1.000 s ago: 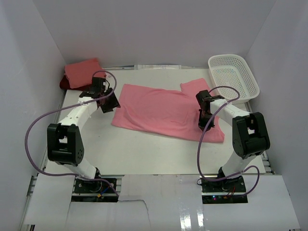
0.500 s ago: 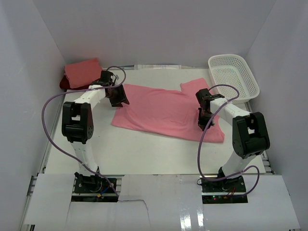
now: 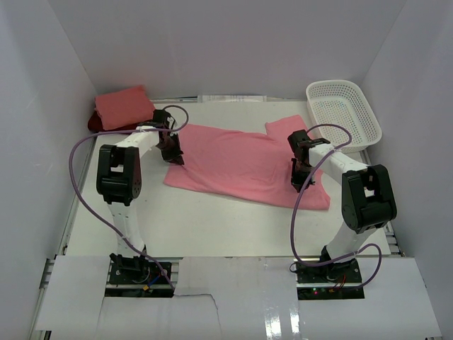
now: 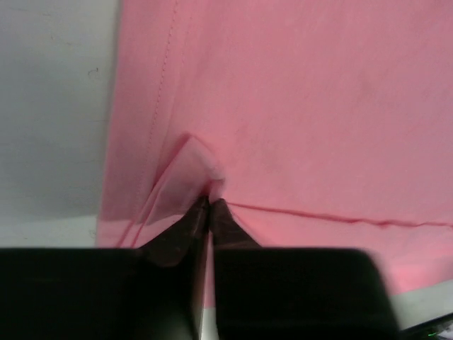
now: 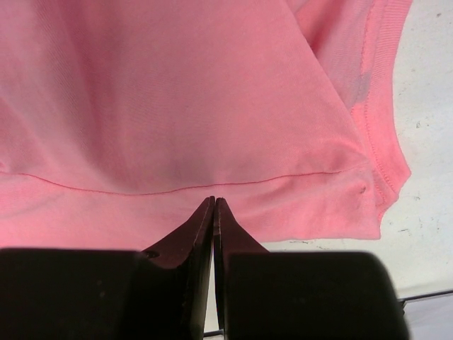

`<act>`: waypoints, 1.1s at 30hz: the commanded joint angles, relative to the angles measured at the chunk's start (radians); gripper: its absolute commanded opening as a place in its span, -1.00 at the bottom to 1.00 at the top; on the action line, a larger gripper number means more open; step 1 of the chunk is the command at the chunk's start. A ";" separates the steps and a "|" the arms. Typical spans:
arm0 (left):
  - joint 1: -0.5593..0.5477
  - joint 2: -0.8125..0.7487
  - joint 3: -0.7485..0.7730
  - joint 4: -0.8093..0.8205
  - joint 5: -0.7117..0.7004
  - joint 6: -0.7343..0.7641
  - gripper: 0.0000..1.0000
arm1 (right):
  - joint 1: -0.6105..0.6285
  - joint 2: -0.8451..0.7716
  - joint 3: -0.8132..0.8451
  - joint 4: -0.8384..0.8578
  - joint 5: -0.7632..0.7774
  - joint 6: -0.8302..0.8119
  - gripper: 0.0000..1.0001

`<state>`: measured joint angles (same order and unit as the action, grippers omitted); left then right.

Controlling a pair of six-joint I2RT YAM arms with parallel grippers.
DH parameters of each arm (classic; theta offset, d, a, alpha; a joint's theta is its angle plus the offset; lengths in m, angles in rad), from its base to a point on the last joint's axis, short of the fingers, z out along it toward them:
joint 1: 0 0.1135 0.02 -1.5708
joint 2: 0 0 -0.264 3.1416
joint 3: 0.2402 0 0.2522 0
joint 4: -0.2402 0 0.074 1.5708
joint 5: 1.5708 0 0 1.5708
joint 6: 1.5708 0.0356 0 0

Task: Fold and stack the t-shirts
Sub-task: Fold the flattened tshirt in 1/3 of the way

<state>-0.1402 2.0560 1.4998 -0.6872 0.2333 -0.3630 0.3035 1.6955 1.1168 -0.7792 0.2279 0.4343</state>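
Observation:
A rose pink t-shirt (image 3: 241, 163) lies spread flat across the middle of the table. My left gripper (image 3: 172, 150) is at its left edge. In the left wrist view the left gripper (image 4: 210, 202) is shut on a small raised pucker of the pink cloth (image 4: 297, 106). My right gripper (image 3: 300, 173) rests on the shirt's right part. In the right wrist view it (image 5: 214, 201) is shut, tips on the cloth (image 5: 177, 92) near a hem seam, with no fold seen between them. A folded salmon pink shirt (image 3: 124, 106) lies on a dark red shirt (image 3: 93, 125) at the back left.
A white mesh basket (image 3: 342, 113) stands at the back right corner. White walls close in the table on the left, back and right. Purple cables loop beside each arm.
My left arm came down onto the shirt's left edge and pinched the cloth there. The right arm and the shirt have not moved.

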 commanded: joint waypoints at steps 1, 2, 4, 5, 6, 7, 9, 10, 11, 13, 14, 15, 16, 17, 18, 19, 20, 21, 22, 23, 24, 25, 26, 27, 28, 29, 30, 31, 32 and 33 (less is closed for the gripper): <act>-0.006 0.010 0.034 -0.021 -0.054 0.018 -0.87 | 0.002 0.003 0.014 0.017 -0.004 -0.008 -0.85; -0.006 0.009 0.034 -0.029 -0.063 0.015 -0.96 | 0.002 0.003 0.012 0.017 -0.004 -0.008 -0.85; -0.006 -0.003 0.033 -0.040 -0.087 0.007 -0.98 | 0.003 0.004 0.006 0.018 -0.004 -0.009 -0.85; -0.006 -0.029 0.017 -0.043 -0.097 0.003 -0.98 | 0.002 0.004 0.005 0.020 -0.004 -0.008 -0.85; -0.006 -0.046 0.005 -0.043 -0.106 0.002 -0.98 | 0.003 0.006 0.003 0.020 -0.002 -0.009 -0.85; -0.006 -0.063 -0.009 -0.044 -0.133 0.001 -0.97 | 0.002 0.006 -0.006 0.021 -0.005 -0.008 -0.85; -0.006 -0.114 -0.061 -0.046 -0.163 -0.002 -0.85 | 0.002 0.004 -0.018 0.026 -0.015 -0.008 -0.85; -0.006 -0.128 -0.078 -0.049 -0.175 -0.002 -0.79 | 0.002 0.001 -0.035 0.029 -0.022 -0.008 -0.85; -0.006 -0.137 -0.098 -0.051 -0.186 -0.001 -0.74 | 0.002 0.000 -0.046 0.032 -0.027 -0.006 -0.85; -0.006 -0.158 -0.156 -0.051 -0.199 0.001 -0.73 | 0.003 -0.007 -0.077 0.040 -0.039 -0.002 -0.85; -0.006 -0.169 -0.200 -0.048 -0.204 -0.001 -0.71 | 0.003 -0.008 -0.087 0.046 -0.044 0.000 -0.85; -0.004 -0.172 -0.223 -0.040 -0.204 -0.001 -0.70 | 0.003 -0.016 -0.098 0.047 -0.051 0.000 -0.85; -0.006 -0.174 -0.245 -0.028 -0.207 -0.001 -0.70 | 0.006 -0.020 -0.116 0.049 -0.053 0.003 -0.85; -0.006 -0.172 -0.263 -0.023 -0.210 0.001 -0.70 | 0.008 -0.023 -0.124 0.049 -0.056 0.003 -0.85; -0.004 -0.172 -0.286 -0.023 -0.213 0.001 -0.70 | 0.011 -0.033 -0.132 0.049 -0.059 0.004 -0.85; -0.006 -0.172 -0.297 -0.025 -0.216 0.001 -0.70 | 0.017 -0.037 -0.138 0.046 -0.059 0.006 -0.85; -0.006 -0.178 -0.308 -0.025 -0.218 0.001 -0.70 | 0.023 -0.040 -0.150 0.043 -0.059 0.006 -0.85; -0.006 -0.195 -0.332 -0.025 -0.219 0.001 -0.70 | 0.035 -0.048 -0.156 0.031 -0.055 0.007 -0.84; -0.006 -0.206 -0.345 -0.025 -0.219 0.002 -0.70 | 0.040 -0.054 -0.160 0.025 -0.049 0.018 -0.85; -0.004 -0.229 -0.372 -0.025 -0.218 0.002 -0.70 | 0.048 -0.068 -0.173 0.018 -0.039 0.023 -0.85; -0.006 -0.241 -0.386 -0.025 -0.218 0.001 -0.67 | 0.058 -0.074 -0.181 0.018 -0.039 0.030 -0.85; -0.004 -0.253 -0.398 -0.025 -0.218 0.001 -0.65 | 0.063 -0.080 -0.192 0.017 -0.039 0.030 -0.85; -0.006 -0.264 -0.411 -0.028 -0.218 0.004 -0.65 | 0.068 -0.089 -0.207 0.014 -0.041 0.037 -0.85; -0.006 -0.273 -0.435 -0.031 -0.219 0.006 -0.65 | 0.075 -0.092 -0.212 0.002 -0.044 0.041 -0.85; -0.004 -0.295 -0.446 -0.035 -0.218 0.007 -0.63 | 0.092 -0.095 -0.218 -0.008 -0.039 0.047 -0.84; -0.004 -0.304 -0.455 -0.041 -0.219 0.009 -0.60 | 0.104 -0.105 -0.228 -0.017 -0.030 0.061 -0.85; -0.004 -0.316 -0.478 -0.049 -0.219 0.007 -0.60 | 0.126 -0.111 -0.235 -0.034 -0.027 0.066 -0.85; -0.004 -0.342 -0.489 -0.054 -0.218 0.001 -0.57 | 0.137 -0.118 -0.241 -0.040 -0.024 0.072 -0.85; -0.004 -0.356 -0.500 -0.055 -0.218 -0.004 -0.54 | 0.146 -0.137 -0.253 -0.045 -0.021 0.083 -0.85; -0.006 -0.368 -0.509 -0.063 -0.219 -0.005 -0.53 | 0.154 -0.143 -0.258 -0.051 -0.019 0.089 -0.85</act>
<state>-0.1459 1.7210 1.0462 -0.6632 0.0570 -0.3717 0.4290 1.5826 0.8928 -0.7631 0.1986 0.4789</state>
